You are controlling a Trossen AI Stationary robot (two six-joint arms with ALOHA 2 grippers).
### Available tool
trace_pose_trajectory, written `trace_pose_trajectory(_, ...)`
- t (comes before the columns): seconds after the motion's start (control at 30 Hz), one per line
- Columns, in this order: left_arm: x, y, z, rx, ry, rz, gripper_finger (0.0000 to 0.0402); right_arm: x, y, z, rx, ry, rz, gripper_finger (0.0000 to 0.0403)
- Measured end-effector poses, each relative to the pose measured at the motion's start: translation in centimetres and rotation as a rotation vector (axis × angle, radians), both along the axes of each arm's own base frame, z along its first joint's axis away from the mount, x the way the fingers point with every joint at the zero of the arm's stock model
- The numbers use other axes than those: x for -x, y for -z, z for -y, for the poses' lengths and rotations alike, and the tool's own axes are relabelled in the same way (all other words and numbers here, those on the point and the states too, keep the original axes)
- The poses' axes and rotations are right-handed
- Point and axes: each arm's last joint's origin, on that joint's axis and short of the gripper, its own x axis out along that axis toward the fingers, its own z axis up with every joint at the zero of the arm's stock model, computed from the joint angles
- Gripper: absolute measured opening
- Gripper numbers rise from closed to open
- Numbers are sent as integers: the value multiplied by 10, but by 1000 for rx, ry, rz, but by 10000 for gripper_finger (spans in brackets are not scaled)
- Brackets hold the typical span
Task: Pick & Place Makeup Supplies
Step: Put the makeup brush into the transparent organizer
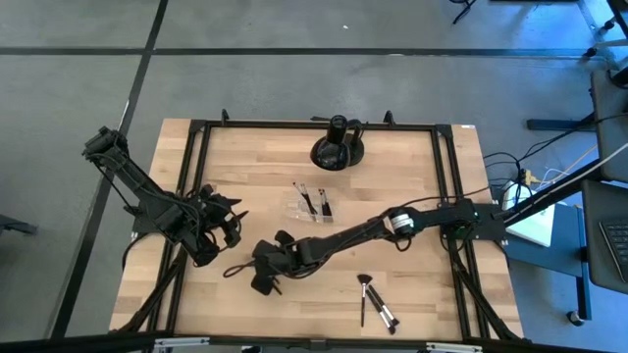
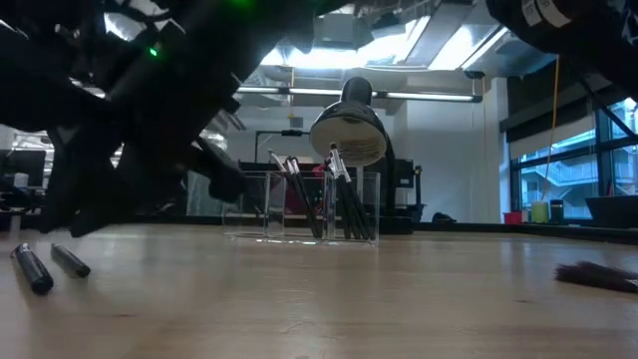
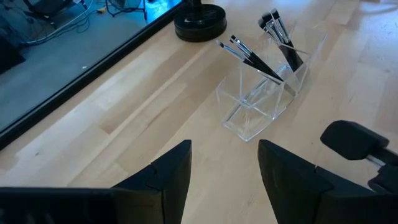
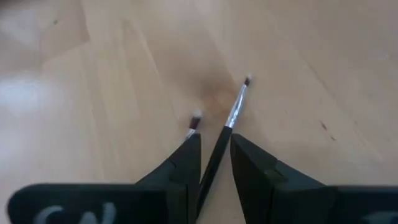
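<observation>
right wrist view: brush [image 4: 229,121] between right gripper [image 4: 214,165] fingers.

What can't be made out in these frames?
- High view: right tool is a dark cluster; its grip on the thin brush shows only in the right wrist view.
- Right wrist view: second brush tip; its handle is hidden behind the finger.
- Low view: brush count in the clear organiser unclear, handles overlap.
- Low view: fan brush cut off by the edge.
</observation>
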Motion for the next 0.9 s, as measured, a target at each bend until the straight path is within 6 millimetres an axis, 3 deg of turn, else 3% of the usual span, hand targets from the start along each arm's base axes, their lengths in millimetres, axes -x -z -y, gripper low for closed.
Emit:
trace_pose_trajectory(0.5,0,0,0,-2,0,1,180,5,6,11,25,-20,-118,87)
trace_pose_trajectory(0.9,0,0,0,-4,1,-2,180,3,-12,11,77,-81,-64,87)
